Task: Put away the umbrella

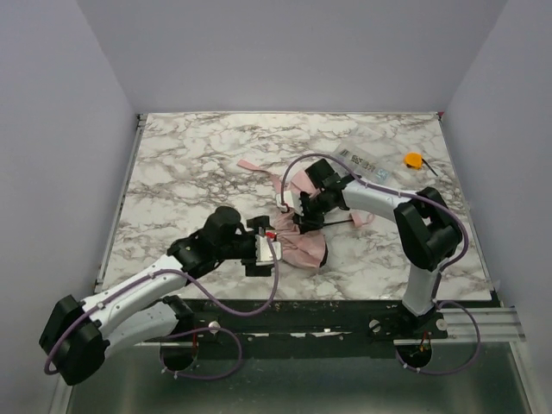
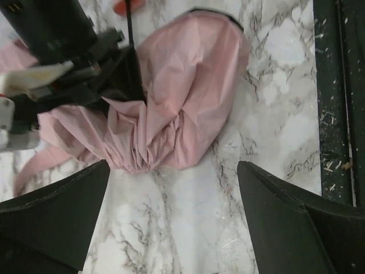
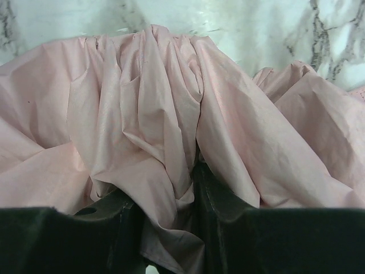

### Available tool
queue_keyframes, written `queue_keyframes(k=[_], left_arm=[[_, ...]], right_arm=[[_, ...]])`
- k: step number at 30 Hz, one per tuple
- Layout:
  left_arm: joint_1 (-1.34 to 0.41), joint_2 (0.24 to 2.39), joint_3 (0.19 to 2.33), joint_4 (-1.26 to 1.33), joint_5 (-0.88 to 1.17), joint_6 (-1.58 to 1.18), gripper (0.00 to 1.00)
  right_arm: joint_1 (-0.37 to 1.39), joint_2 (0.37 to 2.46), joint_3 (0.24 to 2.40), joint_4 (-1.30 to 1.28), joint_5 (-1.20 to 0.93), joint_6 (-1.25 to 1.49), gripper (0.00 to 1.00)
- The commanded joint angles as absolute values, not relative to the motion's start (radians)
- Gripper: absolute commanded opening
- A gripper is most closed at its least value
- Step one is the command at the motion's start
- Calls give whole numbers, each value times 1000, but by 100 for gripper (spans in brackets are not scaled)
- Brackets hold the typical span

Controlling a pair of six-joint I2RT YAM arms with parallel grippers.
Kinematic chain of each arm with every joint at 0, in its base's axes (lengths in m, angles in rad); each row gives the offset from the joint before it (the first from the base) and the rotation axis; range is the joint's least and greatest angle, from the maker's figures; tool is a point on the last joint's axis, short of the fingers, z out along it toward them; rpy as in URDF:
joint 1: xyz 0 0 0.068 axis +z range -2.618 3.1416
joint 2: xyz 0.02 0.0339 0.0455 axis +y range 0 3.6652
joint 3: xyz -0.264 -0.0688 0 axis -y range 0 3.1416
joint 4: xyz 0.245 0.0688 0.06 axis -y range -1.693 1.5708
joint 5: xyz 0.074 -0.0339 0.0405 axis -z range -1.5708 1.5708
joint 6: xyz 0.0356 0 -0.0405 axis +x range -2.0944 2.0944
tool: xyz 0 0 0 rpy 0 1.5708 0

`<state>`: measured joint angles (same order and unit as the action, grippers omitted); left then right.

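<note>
Left arm (image 1: pixel 129 302) reaches forward and right, held above the table. Left gripper (image 1: pixel 266 250): jaws spread wide, gripping nothing. Right arm (image 1: pixel 371 197) bends at the elbow, forearm pointing left. Right gripper (image 3: pixel 194 200): jaws pinched on a fold of the umbrella (image 3: pixel 142 114).

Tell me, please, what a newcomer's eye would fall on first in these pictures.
The crumpled pale pink umbrella lies in the middle of the marble table. The right pincer pinches a fold of its fabric, while the left pincer stands wide open at the cloth's edge. A small orange object sits at the far right.
</note>
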<state>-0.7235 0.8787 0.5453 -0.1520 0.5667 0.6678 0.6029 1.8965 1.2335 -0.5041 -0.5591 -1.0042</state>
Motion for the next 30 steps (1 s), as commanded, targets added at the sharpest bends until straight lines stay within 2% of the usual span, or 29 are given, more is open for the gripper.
queue_keyframes(k=[1, 5, 10, 16, 22, 30], left_arm=[[-803, 1022, 603, -129, 327, 580, 98], [-832, 1145, 676, -80, 219, 322, 98], [-851, 1198, 502, 284, 152, 117, 98], [-856, 1326, 321, 801, 174, 208, 98], [-856, 1536, 257, 1212, 219, 310, 98], [-876, 1737, 281, 1281, 283, 286, 98]], right_arm=[[610, 1896, 1142, -641, -599, -1050, 23], [609, 1895, 1137, -635, -602, -1035, 22], [604, 1873, 1132, -638, -613, -1041, 23], [601, 1848, 1117, -667, -642, -1091, 23], [600, 1843, 1096, -704, -661, -1147, 23], [598, 1838, 1087, -705, -681, -1149, 25]])
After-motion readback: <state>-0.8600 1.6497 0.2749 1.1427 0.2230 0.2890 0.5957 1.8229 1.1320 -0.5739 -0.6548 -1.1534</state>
